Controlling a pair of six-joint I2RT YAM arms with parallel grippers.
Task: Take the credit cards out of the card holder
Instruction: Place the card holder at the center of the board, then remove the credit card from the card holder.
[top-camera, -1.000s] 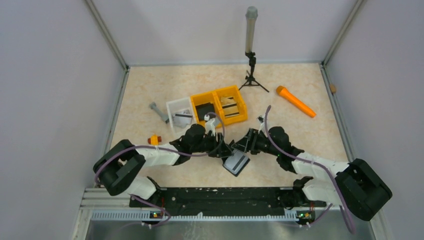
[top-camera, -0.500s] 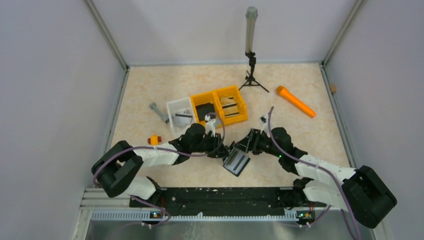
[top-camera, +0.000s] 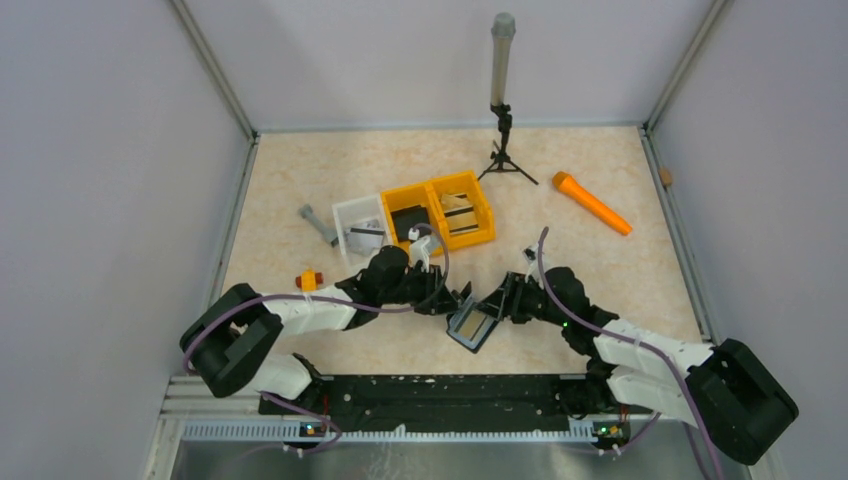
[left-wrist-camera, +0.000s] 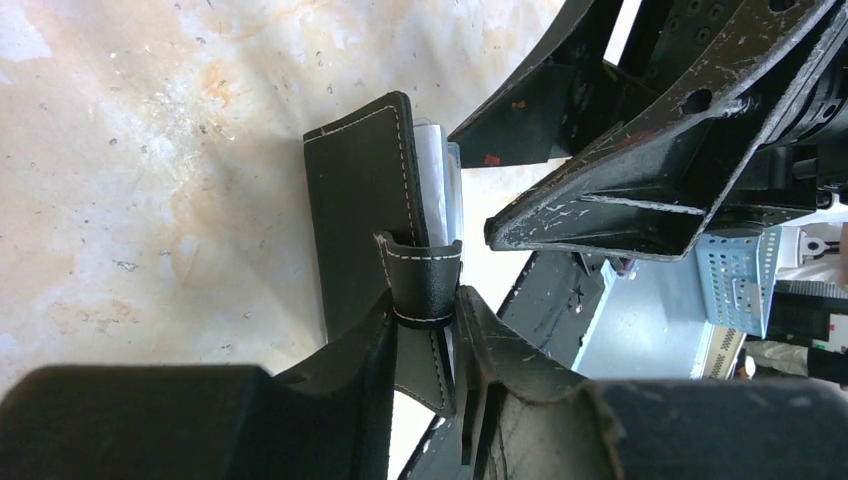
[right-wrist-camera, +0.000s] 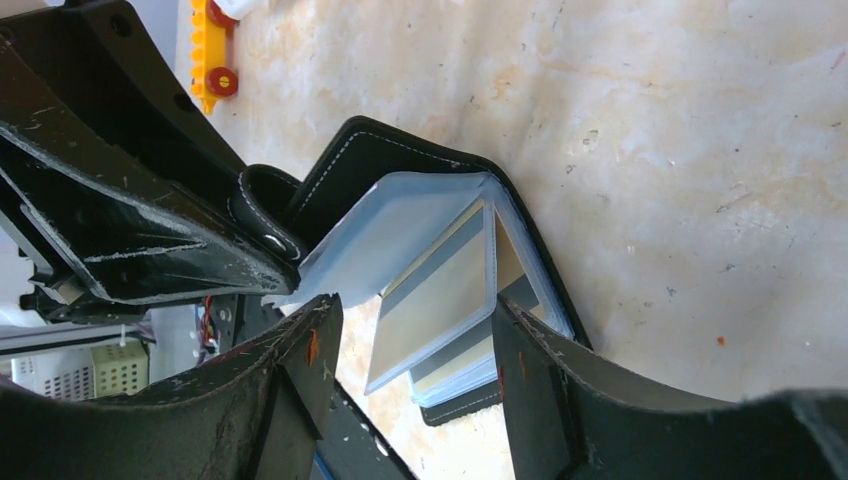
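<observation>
At table front, holder (top-camera: 470, 327): opened, card (right-wrist-camera: 440, 290) kept in sleeve.
Left gripper (left-wrist-camera: 425, 310): clamped on holder's cover.
Right gripper (right-wrist-camera: 410, 320): spread, astride sleeves.
Yellow bins (top-camera: 487, 215): cards (top-camera: 460, 212) laid inside.
White bin (top-camera: 345, 215): another card (top-camera: 365, 236) inside.

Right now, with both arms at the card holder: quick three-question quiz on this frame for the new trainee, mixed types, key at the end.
1. True or false: the card holder lies folded shut.
2. Fill in: the right gripper has its jaws ___, one on either side of a card in a clear sleeve.
3. Which pinches the holder's black cover by the strap? A) left gripper B) right gripper C) neither
Key: 1 false; 2 open; 3 A.
</observation>
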